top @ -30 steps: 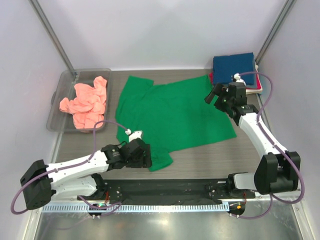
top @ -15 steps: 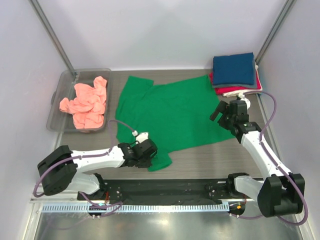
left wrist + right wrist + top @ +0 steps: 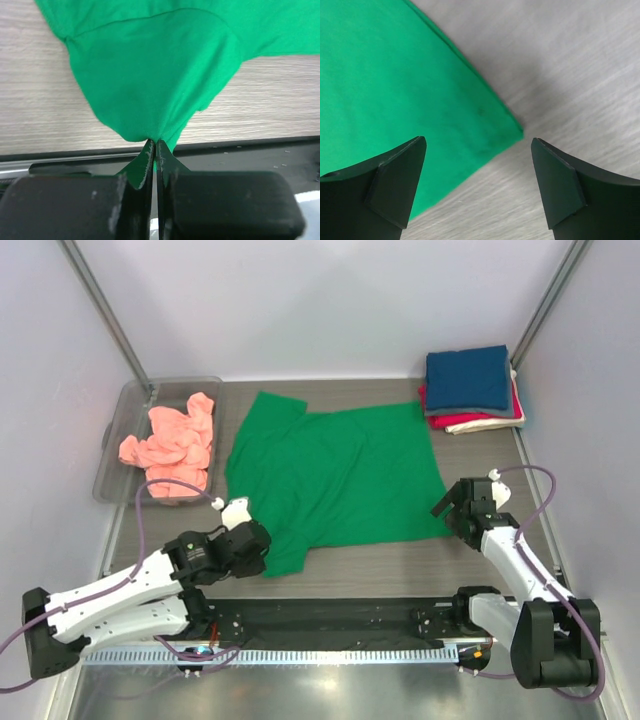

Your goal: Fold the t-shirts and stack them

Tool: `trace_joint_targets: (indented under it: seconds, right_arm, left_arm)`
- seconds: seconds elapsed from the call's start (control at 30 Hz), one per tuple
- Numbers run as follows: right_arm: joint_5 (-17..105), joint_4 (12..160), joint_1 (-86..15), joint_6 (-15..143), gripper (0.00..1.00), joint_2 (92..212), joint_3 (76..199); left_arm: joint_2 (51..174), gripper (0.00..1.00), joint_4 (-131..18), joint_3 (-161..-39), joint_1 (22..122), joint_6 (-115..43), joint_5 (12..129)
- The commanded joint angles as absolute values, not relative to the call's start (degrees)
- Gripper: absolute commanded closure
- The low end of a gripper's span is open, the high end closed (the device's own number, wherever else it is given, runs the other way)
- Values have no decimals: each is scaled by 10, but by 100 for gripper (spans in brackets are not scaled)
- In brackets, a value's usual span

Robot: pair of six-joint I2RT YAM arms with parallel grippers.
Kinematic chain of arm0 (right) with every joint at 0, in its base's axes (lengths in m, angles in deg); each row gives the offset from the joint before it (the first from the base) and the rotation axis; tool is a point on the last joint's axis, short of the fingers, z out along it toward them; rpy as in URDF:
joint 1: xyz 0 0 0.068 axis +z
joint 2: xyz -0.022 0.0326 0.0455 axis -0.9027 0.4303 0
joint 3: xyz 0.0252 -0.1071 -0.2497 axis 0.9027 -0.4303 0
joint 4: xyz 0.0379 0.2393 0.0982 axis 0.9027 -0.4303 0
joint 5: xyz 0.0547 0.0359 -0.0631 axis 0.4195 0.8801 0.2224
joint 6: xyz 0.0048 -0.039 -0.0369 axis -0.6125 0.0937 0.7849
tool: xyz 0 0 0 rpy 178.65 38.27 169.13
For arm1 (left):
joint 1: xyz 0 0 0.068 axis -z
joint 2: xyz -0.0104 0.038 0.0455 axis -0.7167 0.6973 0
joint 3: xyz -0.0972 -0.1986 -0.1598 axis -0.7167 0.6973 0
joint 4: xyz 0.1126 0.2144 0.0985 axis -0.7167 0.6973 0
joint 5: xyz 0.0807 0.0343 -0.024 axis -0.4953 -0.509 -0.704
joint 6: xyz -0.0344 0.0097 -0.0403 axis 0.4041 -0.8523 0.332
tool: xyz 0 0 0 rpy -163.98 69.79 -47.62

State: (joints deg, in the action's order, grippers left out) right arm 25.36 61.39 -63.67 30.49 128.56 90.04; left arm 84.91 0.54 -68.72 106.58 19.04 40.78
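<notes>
Green t-shirt (image 3: pixel 335 475): spread flat on the table (image 3: pixel 400 555), ahead of both claws, with its collar end on the far left and its hem on the right.
Left claw (image 3: pixel 155 145): closed tight on the shirt's near-left corner. The two fingers meet with only a sliver of green cloth between them.
Cloth at the left claw: drawn into a narrow point at the fingertips and fanning out wider beyond them. The table's dark front rail lies just under the tips.
Left arm (image 3: pixel 130 590): low and stretched out along the near edge, reaching from its base at the left toward the shirt, wrist lifted clear of the table.
Right claw (image 3: pixel 479 145): spread wide and holding nothing. The shirt's near-right hem corner lies on the table between the two fingers.
Right arm (image 3: pixel 515 560): rising from its base at the right and leaning forward and inward, with the wrist tipped down over that corner.
Pink t-shirt (image 3: pixel 172 445): crumpled in the clear bin (image 3: pixel 115 455), well beyond the left claw and to its left.
Folded stack (image 3: pixel 468 378): navy on top, with red and cream edges showing beneath. It sits well beyond the right claw, at the far right corner.
</notes>
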Motion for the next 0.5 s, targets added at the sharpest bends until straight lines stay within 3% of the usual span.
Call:
trace_joint_targets:
  seconds: [0.0,0.23,0.33,0.43,0.47]
  right_arm:
    - [245,653,-637,275,12,1296,886]
    - [245,693,-637,262,33,1306,848]
    - [244,710,-637,266,48,1331,847]
    - [256,712,-638,267,80,1336,846]
    - [263,713,-637,266,97,1330,843]
  left_arm:
    - [862,98,15,-666,1069,206,402]
    - [866,97,-21,-651,1069,197,412]
    - [869,97,-32,-648,1069,194,412]
    - [873,97,-27,-653,1069,192,410]
    - [873,97,-25,-655,1069,192,410]
